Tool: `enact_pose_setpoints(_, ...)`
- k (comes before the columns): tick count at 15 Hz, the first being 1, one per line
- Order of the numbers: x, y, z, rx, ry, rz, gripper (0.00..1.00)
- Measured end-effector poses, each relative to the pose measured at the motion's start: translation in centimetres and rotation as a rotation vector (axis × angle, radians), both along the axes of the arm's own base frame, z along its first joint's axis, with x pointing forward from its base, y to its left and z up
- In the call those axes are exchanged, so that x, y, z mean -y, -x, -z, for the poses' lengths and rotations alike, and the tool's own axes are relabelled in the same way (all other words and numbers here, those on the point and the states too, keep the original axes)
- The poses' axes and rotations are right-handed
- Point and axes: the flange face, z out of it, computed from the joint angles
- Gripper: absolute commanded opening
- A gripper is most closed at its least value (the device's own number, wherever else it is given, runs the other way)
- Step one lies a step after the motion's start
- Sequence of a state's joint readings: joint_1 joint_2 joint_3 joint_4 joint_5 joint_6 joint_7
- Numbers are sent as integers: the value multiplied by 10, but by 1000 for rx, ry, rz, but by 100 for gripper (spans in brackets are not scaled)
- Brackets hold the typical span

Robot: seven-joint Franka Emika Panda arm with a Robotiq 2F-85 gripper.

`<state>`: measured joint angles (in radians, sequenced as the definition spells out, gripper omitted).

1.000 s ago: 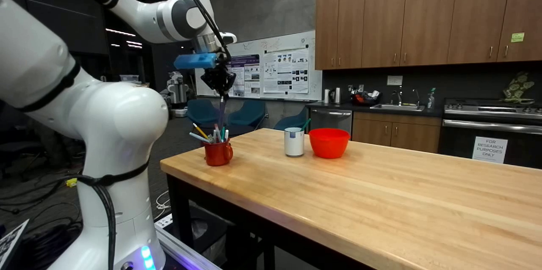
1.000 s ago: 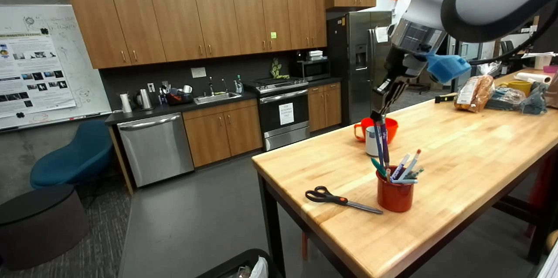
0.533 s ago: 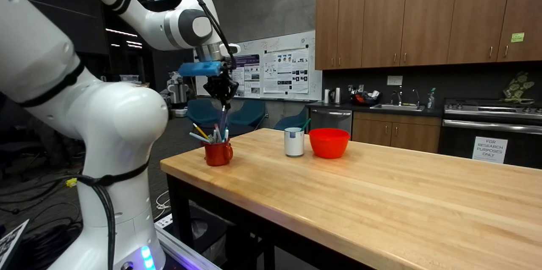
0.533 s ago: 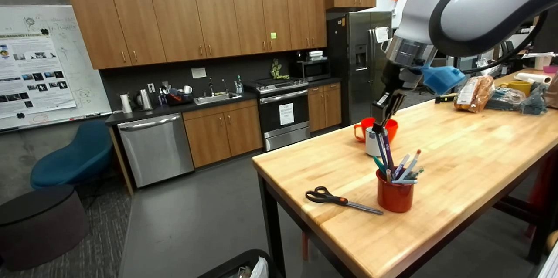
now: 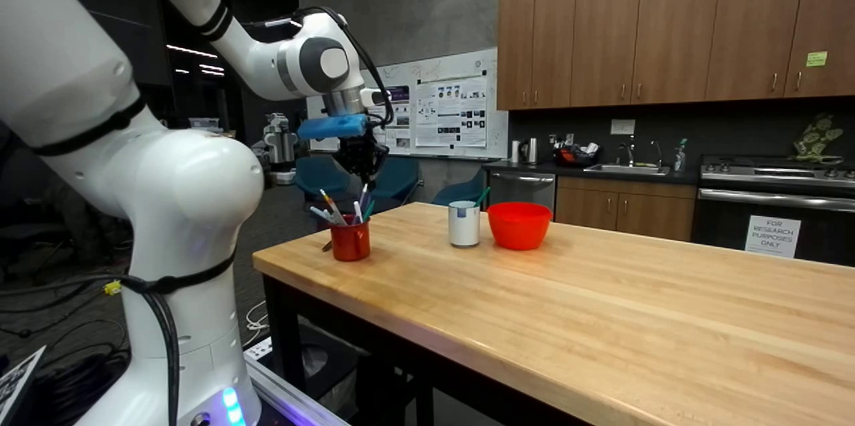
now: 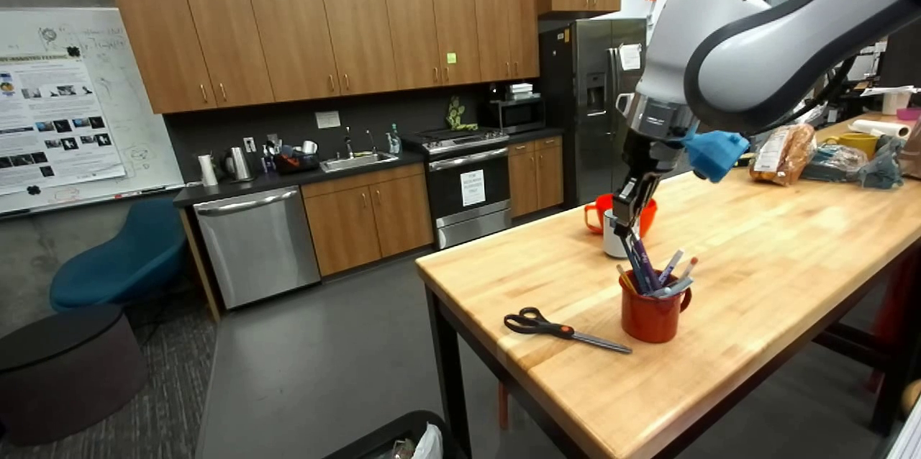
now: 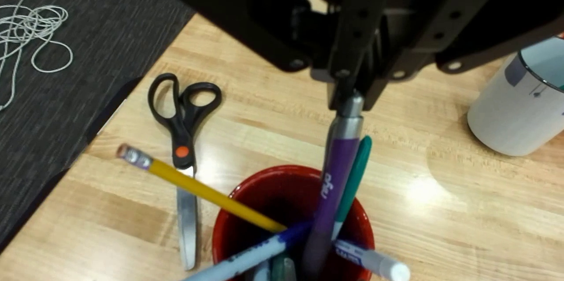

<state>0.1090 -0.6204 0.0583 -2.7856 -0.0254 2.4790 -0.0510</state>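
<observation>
My gripper (image 7: 354, 96) points down with its fingertips close together around the silver top of a purple marker (image 7: 339, 166). The marker leans with its lower end inside a red mug (image 7: 291, 168). In both exterior views, the gripper (image 5: 367, 179) (image 6: 626, 225) is just above the mug (image 5: 351, 244) (image 6: 651, 319). A teal pen (image 7: 356, 175) stands close behind the marker. A yellow pencil (image 7: 198, 188), a light blue marker (image 7: 246, 260) and a white-ended marker (image 7: 379, 262) also stick out of the mug. The marker's lower tip is hidden.
Black-handled scissors (image 7: 181, 140) lie beside the mug near the table edge. A white cup (image 5: 463, 226) and a red bowl (image 5: 520, 226) stand farther along the wooden table (image 5: 601, 319). A bread bag (image 6: 784, 153) lies at the far end.
My gripper has moved down, carrying the purple marker deeper into the mug. The mug has turned and shifted slightly; its handle now shows on the other side and the pens have swung round.
</observation>
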Motion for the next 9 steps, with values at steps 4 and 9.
enact_pose_setpoints(4, 4, -15, 20, 22, 25, -19, 2)
enact_pose_setpoints(9, 1, -29, 36, 76, 26, -46, 2)
